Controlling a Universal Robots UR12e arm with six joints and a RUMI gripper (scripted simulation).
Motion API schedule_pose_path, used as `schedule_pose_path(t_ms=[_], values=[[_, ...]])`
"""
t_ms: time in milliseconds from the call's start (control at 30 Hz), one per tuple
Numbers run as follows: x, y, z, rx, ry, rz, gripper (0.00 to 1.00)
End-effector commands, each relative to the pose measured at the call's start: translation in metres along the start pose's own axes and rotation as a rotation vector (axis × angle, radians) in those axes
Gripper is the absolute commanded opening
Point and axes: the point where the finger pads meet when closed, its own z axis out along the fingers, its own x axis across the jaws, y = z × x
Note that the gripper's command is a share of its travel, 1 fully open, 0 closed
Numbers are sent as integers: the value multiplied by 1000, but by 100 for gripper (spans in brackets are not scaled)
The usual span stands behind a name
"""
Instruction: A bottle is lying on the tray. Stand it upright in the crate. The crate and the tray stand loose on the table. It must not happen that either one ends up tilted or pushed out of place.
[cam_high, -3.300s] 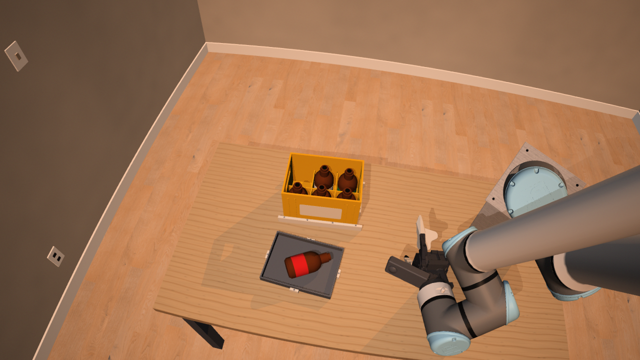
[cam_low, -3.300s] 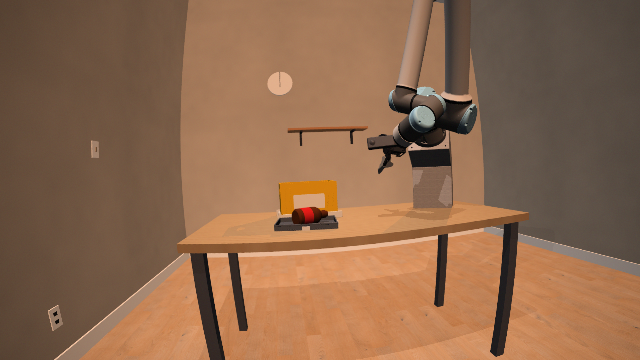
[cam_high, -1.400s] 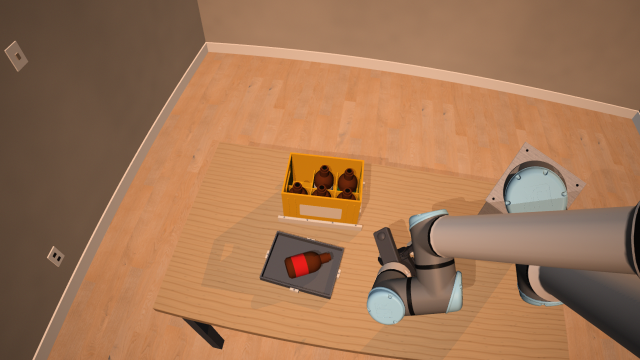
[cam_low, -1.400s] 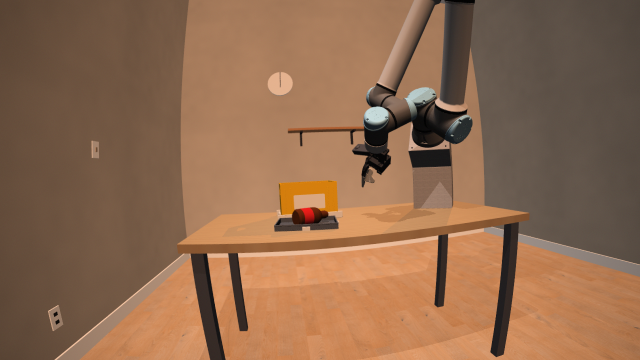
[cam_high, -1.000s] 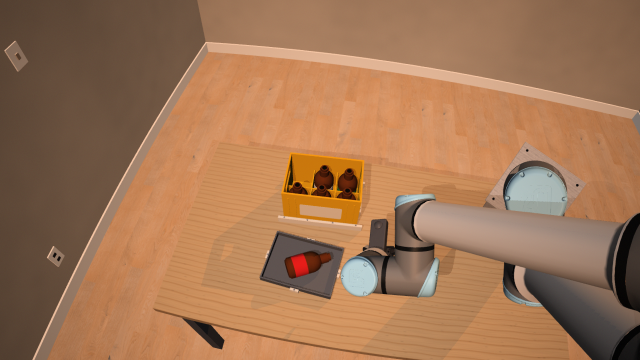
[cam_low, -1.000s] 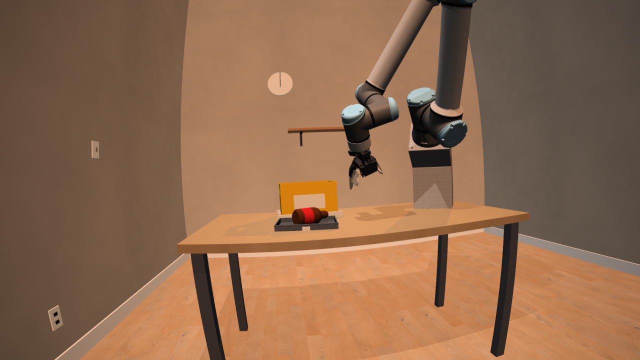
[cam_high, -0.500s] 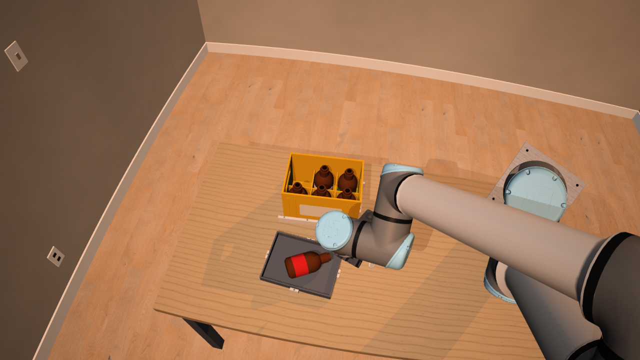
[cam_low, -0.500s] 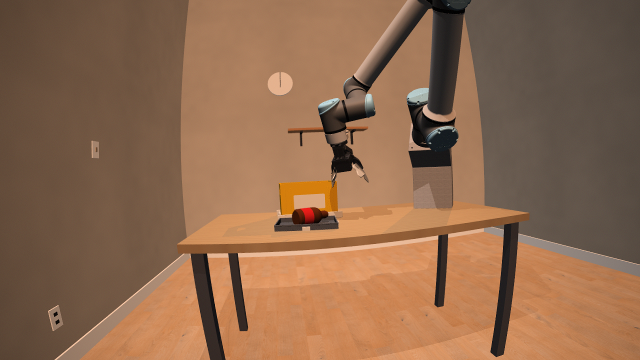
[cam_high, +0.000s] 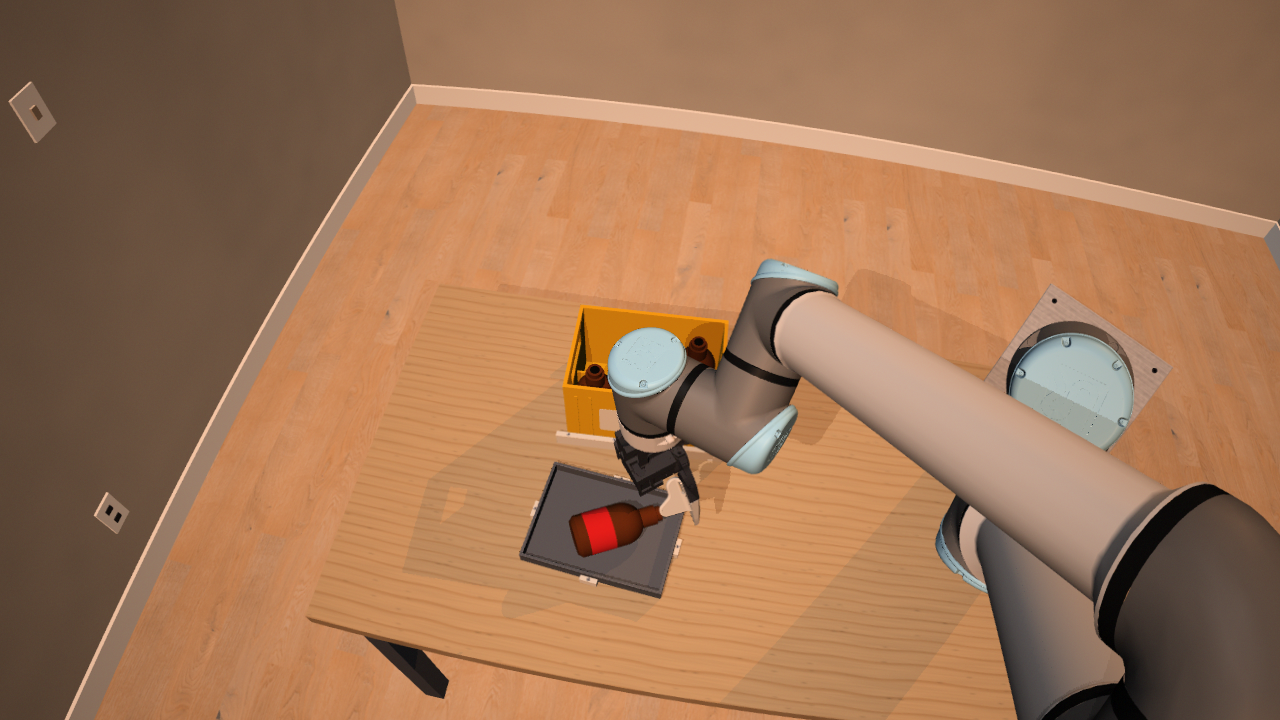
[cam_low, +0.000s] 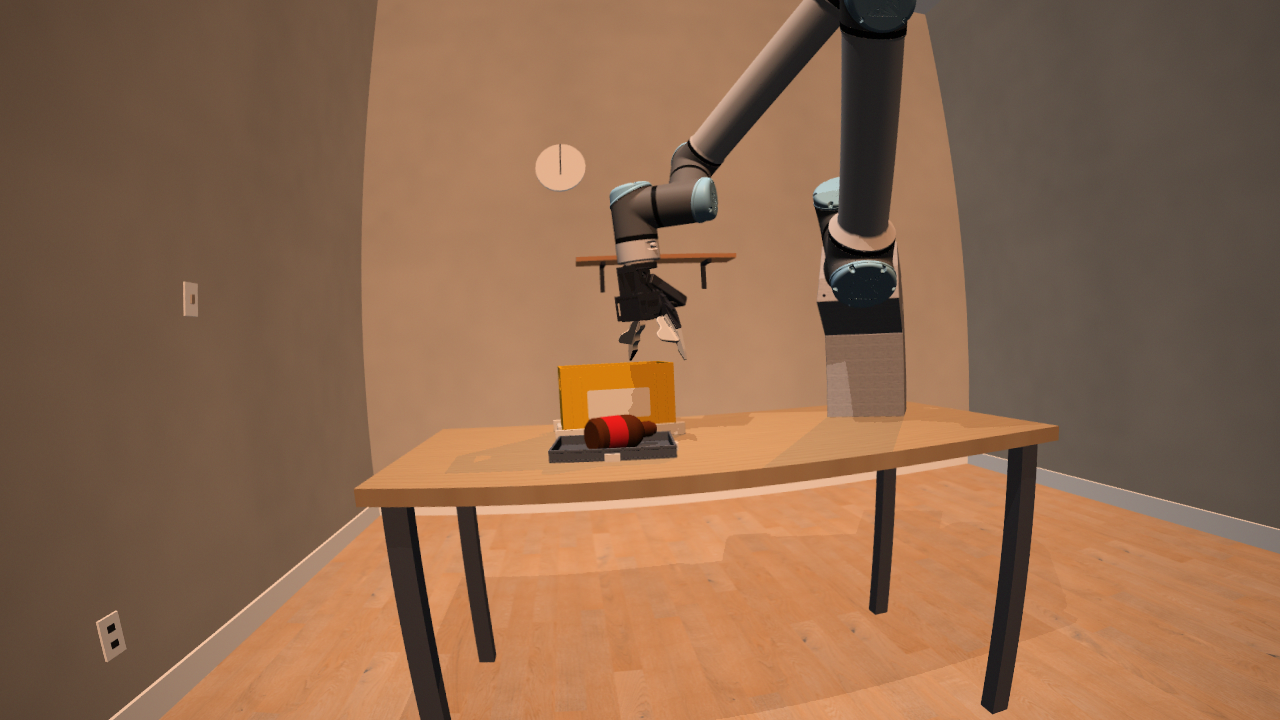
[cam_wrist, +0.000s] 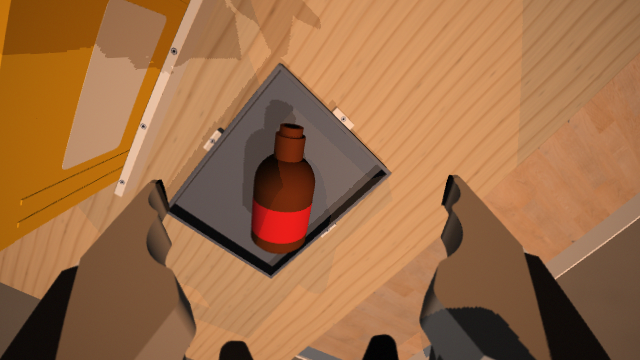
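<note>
The top view shows you the bottle (cam_high: 626, 523) (cam_low: 626, 431) (cam_wrist: 284, 185) lying on its side in the dark grey tray (cam_high: 554, 501) (cam_low: 581, 454) (cam_wrist: 225, 185). It is brown and round-shouldered with a short, narrower neck, and a plain red label (cam_high: 599, 530) (cam_low: 614, 430) (cam_wrist: 281, 221) wraps its body. In the wrist view you can also make out the rim of its mouth, with the neck towards the upper edge of your picture.

Your claw (cam_high: 684, 514) (cam_low: 658, 356) (cam_wrist: 308, 179) is spread wide with nothing between its fingers. The exterior view tells you what the top one cannot: it hangs well above the table (cam_high: 465, 429) (cam_low: 760, 461) (cam_wrist: 425, 90), higher than the yellow crate (cam_high: 581, 410) (cam_low: 572, 394) (cam_wrist: 30, 110). Only the top view lets you look inside that crate, where two brown bottle necks (cam_high: 594, 371) (cam_high: 698, 347) show; the arm hides the middle. Only the exterior view gives you the wall clock (cam_low: 560, 167).
</note>
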Motion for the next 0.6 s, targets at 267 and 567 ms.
schedule_pose_path(t_ms=[267,567], values=[[-23,27,-18,-122,16,166,100],[-23,28,-18,-122,16,167,100]])
